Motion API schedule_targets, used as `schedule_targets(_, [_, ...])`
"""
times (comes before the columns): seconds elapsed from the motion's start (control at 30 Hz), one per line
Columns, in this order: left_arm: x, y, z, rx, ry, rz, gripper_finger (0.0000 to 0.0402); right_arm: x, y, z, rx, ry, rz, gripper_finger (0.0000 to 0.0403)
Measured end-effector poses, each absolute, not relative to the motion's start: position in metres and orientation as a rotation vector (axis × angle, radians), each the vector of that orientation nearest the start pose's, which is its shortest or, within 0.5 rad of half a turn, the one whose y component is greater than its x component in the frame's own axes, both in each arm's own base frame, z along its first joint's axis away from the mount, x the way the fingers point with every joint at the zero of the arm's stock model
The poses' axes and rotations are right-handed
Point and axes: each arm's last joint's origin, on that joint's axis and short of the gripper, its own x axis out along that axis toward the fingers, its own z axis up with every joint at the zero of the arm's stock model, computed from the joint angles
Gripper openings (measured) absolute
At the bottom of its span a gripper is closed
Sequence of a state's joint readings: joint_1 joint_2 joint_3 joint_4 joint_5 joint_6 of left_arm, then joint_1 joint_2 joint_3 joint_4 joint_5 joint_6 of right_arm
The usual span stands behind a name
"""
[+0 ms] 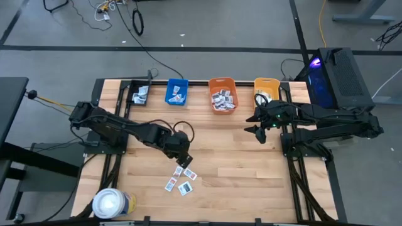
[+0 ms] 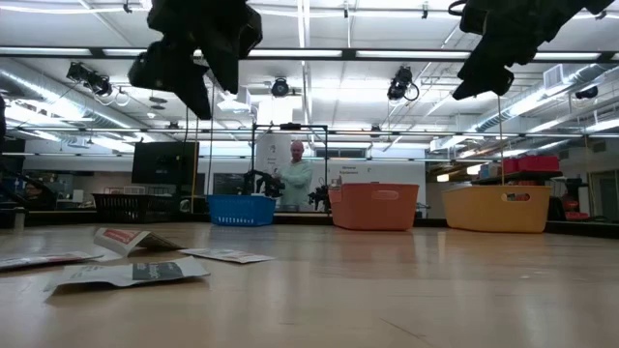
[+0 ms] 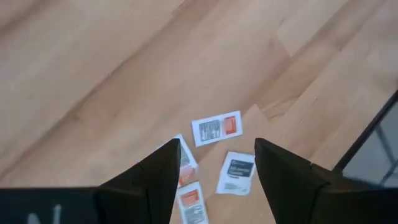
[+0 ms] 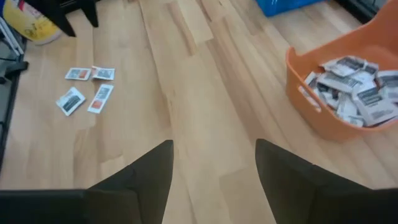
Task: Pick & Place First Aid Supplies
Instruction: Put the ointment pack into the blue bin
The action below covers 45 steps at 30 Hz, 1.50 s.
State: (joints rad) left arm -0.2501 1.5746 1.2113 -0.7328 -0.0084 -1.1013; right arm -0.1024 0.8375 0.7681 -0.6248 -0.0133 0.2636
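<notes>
Above four loose packets (image 1: pixel 181 179) lying flat on the bench (image 1: pixel 239 157), we see the left tool (image 1: pixel 184 158) hovering, fingers apart and empty. Near the orange bin (image 1: pixel 222 94) of packets, the right tool (image 1: pixel 259 127) hangs open too.

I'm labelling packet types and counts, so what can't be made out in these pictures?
- Print on the loose packets: too small in the high view.
- One packet: partly behind the left end effector fingers, left wrist view.
- Contents of the yellow bin: hidden by its wall in the low view.
</notes>
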Motion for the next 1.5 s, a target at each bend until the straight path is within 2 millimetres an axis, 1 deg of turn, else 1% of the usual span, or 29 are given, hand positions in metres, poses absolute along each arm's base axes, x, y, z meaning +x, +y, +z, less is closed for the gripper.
schedule_targets(0.13, [0.301, -0.091, 0.249, -0.938, 1.069, 0.469, 0.021, 0.165, -0.017, 0.281, 0.273, 0.677, -0.184, 0.0229])
schedule_targets(0.2, [0.297, -0.098, 0.246, -0.971, 1.091, 0.513, 0.021, 0.165, -0.017, 0.281, 0.263, 0.678, -0.178, 0.0229])
schedule_targets(0.33, [0.284, -0.106, 0.241, -0.96, 1.149, 0.637, 0.021, 0.165, -0.017, 0.281, 0.256, 0.681, -0.158, 0.0229])
schedule_targets(0.43, [0.278, -0.108, 0.24, -0.917, 1.165, 0.676, 0.021, 0.166, -0.016, 0.281, 0.256, 0.681, -0.157, 0.0229])
schedule_targets(0.53, [0.278, -0.108, 0.239, -0.844, 1.183, 0.627, 0.021, 0.166, -0.016, 0.281, 0.261, 0.68, -0.158, 0.0229])
schedule_targets(0.67, [0.28, -0.109, 0.24, -0.709, 1.2, 0.493, 0.021, 0.166, -0.017, 0.281, 0.286, 0.677, -0.168, 0.0229])
schedule_targets(0.83, [0.286, -0.11, 0.242, -0.567, 1.181, 0.347, 0.0211, 0.166, -0.017, 0.281, 0.285, 0.675, -0.169, 0.0229])
schedule_targets(0.9, [0.289, -0.108, 0.243, -0.538, 1.147, 0.336, 0.0211, 0.166, -0.017, 0.281, 0.288, 0.675, -0.171, 0.0229])
schedule_targets(1.0, [0.291, -0.103, 0.242, -0.647, 1.152, 0.389, 0.0215, 0.165, -0.017, 0.28, 0.316, 0.679, -0.181, 0.0229])
schedule_targets(1.03, [0.293, -0.102, 0.241, -0.66, 1.157, 0.387, 0.022, 0.165, -0.017, 0.28, 0.331, 0.682, -0.187, 0.0229])
schedule_targets(1.13, [0.293, -0.104, 0.239, -0.664, 1.166, 0.385, 0.0245, 0.165, -0.017, 0.28, 0.375, 0.68, -0.203, 0.0229])
schedule_targets(1.2, [0.294, -0.106, 0.236, -0.71, 1.166, 0.416, 0.0268, 0.165, -0.017, 0.28, 0.393, 0.678, -0.21, 0.0229])
schedule_targets(1.33, [0.299, -0.111, 0.223, -0.81, 1.2, 0.483, 0.0304, 0.165, -0.016, 0.28, 0.406, 0.678, -0.215, 0.0229])
schedule_targets(1.4, [0.302, -0.116, 0.214, -0.835, 1.22, 0.509, 0.031, 0.165, -0.017, 0.28, 0.391, 0.676, -0.21, 0.0229])
schedule_targets(1.5, [0.305, -0.123, 0.201, -0.878, 1.245, 0.558, 0.0308, 0.166, -0.017, 0.281, 0.35, 0.671, -0.194, 0.0229])
